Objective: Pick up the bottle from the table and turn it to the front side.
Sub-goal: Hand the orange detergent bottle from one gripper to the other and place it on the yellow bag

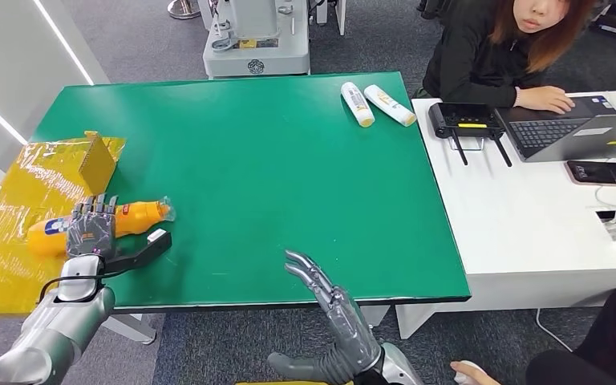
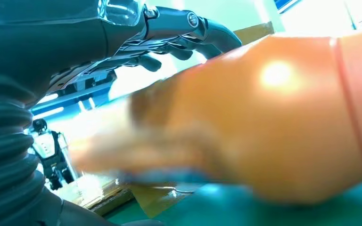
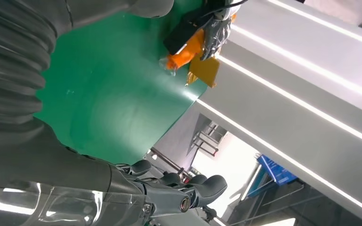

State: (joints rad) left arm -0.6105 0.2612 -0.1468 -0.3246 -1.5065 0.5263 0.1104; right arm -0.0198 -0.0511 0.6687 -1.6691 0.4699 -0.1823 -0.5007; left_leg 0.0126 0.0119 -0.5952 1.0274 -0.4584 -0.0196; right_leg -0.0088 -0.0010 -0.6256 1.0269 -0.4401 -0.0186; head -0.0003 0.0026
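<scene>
Early days imo: the left hand [image 1: 91, 228] has its fingers draped over the orange bottle [image 1: 132, 215] lying partly on the yellow box around 9 o'clock, right hand [image 1: 333, 309] spread and idle, so lifting and turning are still left.

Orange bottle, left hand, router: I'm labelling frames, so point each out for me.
Orange bottle [image 1: 136, 215], head view, on its neck end.
Left hand [image 1: 91, 227], head view, on its back.
Router [image 1: 465, 119], head view, on its top.
</scene>
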